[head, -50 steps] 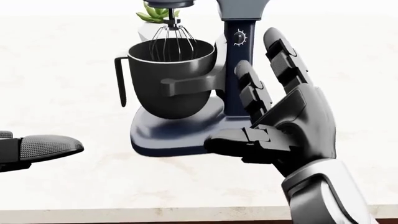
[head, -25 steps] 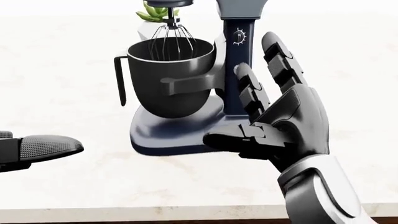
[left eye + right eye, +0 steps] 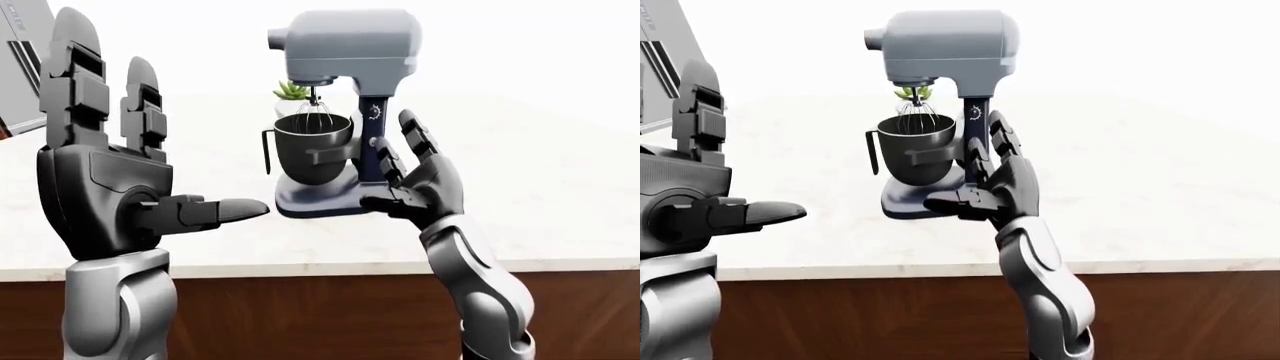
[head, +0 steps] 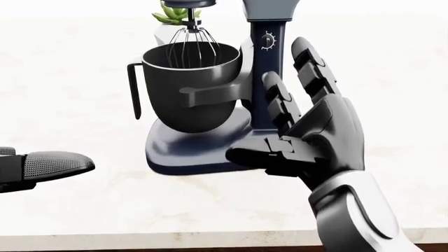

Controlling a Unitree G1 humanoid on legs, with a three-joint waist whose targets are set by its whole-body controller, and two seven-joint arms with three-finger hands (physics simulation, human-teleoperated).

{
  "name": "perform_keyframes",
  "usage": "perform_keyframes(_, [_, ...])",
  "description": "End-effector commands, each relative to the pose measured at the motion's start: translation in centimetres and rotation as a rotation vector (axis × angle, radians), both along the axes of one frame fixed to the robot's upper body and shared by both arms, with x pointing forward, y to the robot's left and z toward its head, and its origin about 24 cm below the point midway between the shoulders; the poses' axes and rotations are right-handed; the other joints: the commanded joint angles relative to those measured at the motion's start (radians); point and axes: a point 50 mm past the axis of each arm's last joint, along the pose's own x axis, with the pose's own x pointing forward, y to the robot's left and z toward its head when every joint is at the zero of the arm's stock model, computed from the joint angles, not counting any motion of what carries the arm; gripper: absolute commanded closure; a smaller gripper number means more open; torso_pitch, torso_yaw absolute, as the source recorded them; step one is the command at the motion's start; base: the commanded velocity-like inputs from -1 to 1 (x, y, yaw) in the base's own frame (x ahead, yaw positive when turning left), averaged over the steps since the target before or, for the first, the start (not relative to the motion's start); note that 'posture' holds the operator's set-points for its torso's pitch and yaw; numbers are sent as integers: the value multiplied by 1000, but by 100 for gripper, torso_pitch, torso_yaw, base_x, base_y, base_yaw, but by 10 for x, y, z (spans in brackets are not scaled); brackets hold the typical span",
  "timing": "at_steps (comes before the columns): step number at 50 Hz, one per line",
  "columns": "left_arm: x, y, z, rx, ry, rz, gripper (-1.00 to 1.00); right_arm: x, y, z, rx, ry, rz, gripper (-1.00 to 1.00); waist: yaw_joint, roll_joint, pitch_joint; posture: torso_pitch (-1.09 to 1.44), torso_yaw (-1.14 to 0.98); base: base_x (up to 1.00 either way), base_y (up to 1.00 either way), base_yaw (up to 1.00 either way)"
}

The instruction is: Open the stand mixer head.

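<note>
Right hand (image 3: 420, 184), fingers spread and holding nothing, hovers beside the stand mixer's column; the mixer head (image 3: 345, 43) sits well above it, long axis running left-right, and the open left hand (image 3: 105, 187) is farther off.

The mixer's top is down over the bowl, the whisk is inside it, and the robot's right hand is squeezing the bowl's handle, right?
Not quite. The right hand is open and holds nothing; in the left-eye view it stands beside the mixer's column, on the side away from the bowl's handle. The rest is right: the mixer head is down and the whisk hangs in the bowl.
</note>
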Motion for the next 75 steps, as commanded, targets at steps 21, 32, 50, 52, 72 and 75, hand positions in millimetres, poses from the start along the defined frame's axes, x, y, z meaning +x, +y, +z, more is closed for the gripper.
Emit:
perform_keyframes(21, [-3,-1,8,3,-50,-2,-100,7,1,11,10,-73,-3,-100,0,3,-2,-41,0,0,0,0])
perform_keyframes(32, [-3,0,8,3,-51,0,-99,12,0,8,7,-71,-9,-100,0,4,-2,-41,0,0,0,0])
perform_keyframes(50, [-3,0,8,5,-52,0,-99,19,-1,2,-6,-63,-16,-100,0,5,-2,-41,0,0,0,0])
perform_keyframes(52, [-3,0,8,6,-52,0,-99,21,-1,1,-7,-62,-18,-100,0,5,-2,-41,0,0,0,0])
perform_keyframes(72, [-3,0,7,6,-50,1,-99,28,-1,-1,-10,-61,-22,-100,0,5,-2,-41,0,0,0,0])
perform_keyframes(75, [-3,-1,6,6,-49,1,-99,29,-1,-1,-10,-61,-24,-100,-1,5,-2,-41,0,0,0,0])
